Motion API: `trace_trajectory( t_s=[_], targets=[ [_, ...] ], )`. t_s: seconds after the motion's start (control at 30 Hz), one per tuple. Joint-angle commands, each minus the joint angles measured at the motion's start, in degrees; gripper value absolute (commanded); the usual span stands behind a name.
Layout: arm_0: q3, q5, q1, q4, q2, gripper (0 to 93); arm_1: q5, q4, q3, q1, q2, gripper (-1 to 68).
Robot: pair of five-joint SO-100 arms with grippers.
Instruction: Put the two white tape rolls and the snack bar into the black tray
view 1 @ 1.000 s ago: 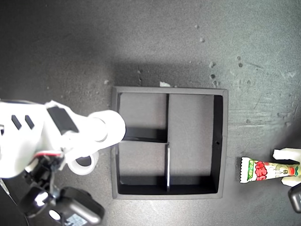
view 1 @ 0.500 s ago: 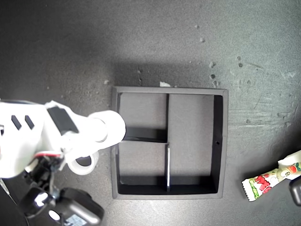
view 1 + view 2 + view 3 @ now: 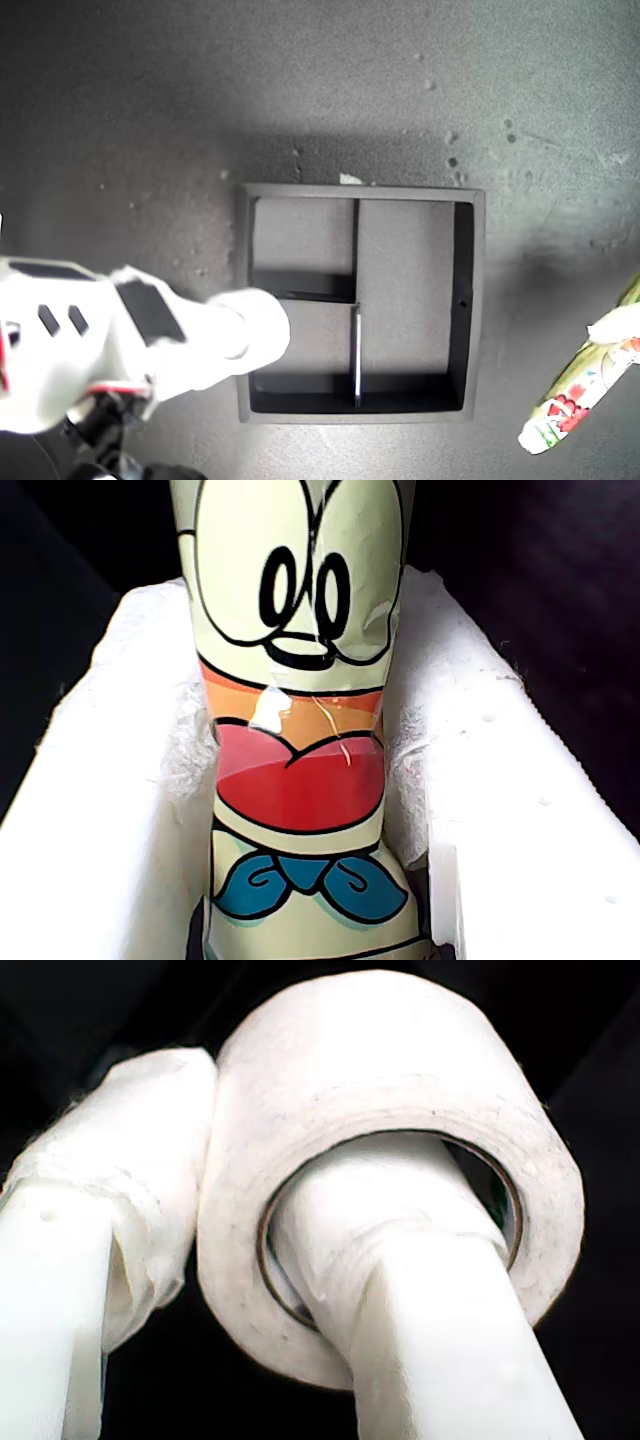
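At the exterior view's right edge, my first gripper is clamped on the snack bar, its two white padded fingers pressed against the packet's sides in the first wrist view, where the bar fills the narrow gap between them. The bar hangs off the table, well apart from the black tray. Its long axis runs diagonally in the exterior view, the crimped free end pointing toward that view's lower left, the held end rising toward the right edge.

At the exterior view's lower left, my second gripper holds a white tape roll: one finger passes through the roll's hole and the other presses on its outer wall, so the jaws are closed on the ring's wall. In the exterior view the held roll reaches over the tray's left wall. The roll itself is plain to see there, as the white cylinder at the arm's tip.
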Motion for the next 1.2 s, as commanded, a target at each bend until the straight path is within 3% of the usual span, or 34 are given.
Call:
trace_trajectory(
  t_s=[0.0,0.33,0.6,1.17],
  targets=[
    [-3.4,-2.7,0.2,0.4,-1.2,0.0,-13.6,-7.1,-0.8,1.2,0.4,-0.4],
    [-5.4,-5.4,3.2,-3.7,-12.0,0.0,-22.1,-22.8,1.8,6.7,-5.2,-0.4],
    [-6.0,-7.5,6.0,-5.0,-15.3,0.0,-23.6,-20.5,-20.1,6.0,-34.2,-0.4],
    [-13.8,-7.5,6.8,-6.4,-27.9,0.0,-21.4,-21.4,-32.5,6.7,-55.7,-0.4]
  ],
)
